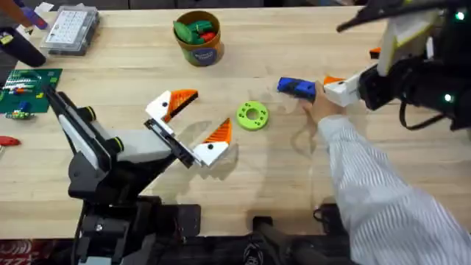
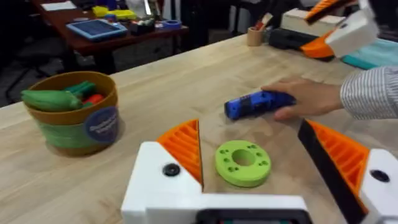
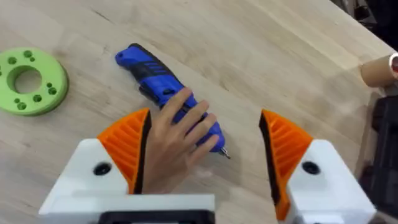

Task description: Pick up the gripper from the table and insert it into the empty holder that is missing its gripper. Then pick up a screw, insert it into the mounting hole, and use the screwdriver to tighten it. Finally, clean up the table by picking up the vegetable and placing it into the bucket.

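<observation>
right gripper [image 3: 202, 149] open above screwdriver [image 3: 163, 86], person's hand [image 3: 171, 146] on screwdriver lying on counter [image 1: 294, 29], bit tip seen from right wrist, left gripper [image 1: 199, 121] open near green disc [image 1: 252, 115], bucket [image 2: 74, 112] holding vegetables farther back

Bench I'm working over is a light wood tabletop [image 1: 243, 169], butcher-block style, visible plank seams, grain running across. Lighting is even, soft shadows only. Far left corner of the bench has a clear plastic parts organizer [image 1: 70, 29] and a green board [image 1: 26, 88] near the edge. From the left wrist cam I see the room behind: dim, a darker wooden desk [image 2: 99, 37] with a blue-framed tray [image 2: 99, 28] and yellow clutter on it, dark legs underneath. Also a small tan cup [image 2: 255, 36] with pens at the far edge of my bench. Floor back there is too dark to tell.
</observation>
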